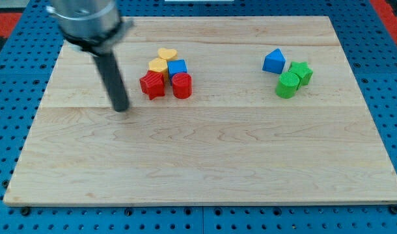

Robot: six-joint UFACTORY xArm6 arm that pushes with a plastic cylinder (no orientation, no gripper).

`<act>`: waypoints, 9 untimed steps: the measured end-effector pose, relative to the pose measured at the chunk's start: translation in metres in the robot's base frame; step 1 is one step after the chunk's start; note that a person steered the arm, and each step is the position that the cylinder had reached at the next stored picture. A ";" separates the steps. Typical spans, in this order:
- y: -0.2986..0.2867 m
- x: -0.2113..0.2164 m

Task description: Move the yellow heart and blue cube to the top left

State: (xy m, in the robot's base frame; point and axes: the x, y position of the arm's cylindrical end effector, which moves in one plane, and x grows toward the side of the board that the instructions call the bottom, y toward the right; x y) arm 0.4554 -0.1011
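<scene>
**Tip in motion left of the block cluster, no contact**

My tip (122,108) is moving over the wooden board (205,162), to the view's left of the cluster and clear of it. Nearest block is the red star (152,85), a small gap away. No jaws on this rig, just the bare rod, so nothing is gripped.

Cluster, upper middle-left of the board:
- yellow heart (166,53) at the top
- yellow block (158,65) touching just below it, shape unclear
- blue cube (177,67) to the right of that yellow block, touching
- red star and red cylinder (181,85) side by side along the bottom

Second group, well apart at the view's right: blue triangle (273,61), green star (301,71), green cylinder (288,85), packed close together.
</scene>
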 end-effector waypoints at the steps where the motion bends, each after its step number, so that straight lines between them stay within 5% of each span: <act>1: 0.056 -0.016; 2: 0.065 -0.074; 6: 0.104 -0.121; 7: 0.075 -0.163; 8: -0.020 -0.174; 9: -0.014 -0.158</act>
State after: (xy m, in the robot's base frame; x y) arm 0.2971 -0.1150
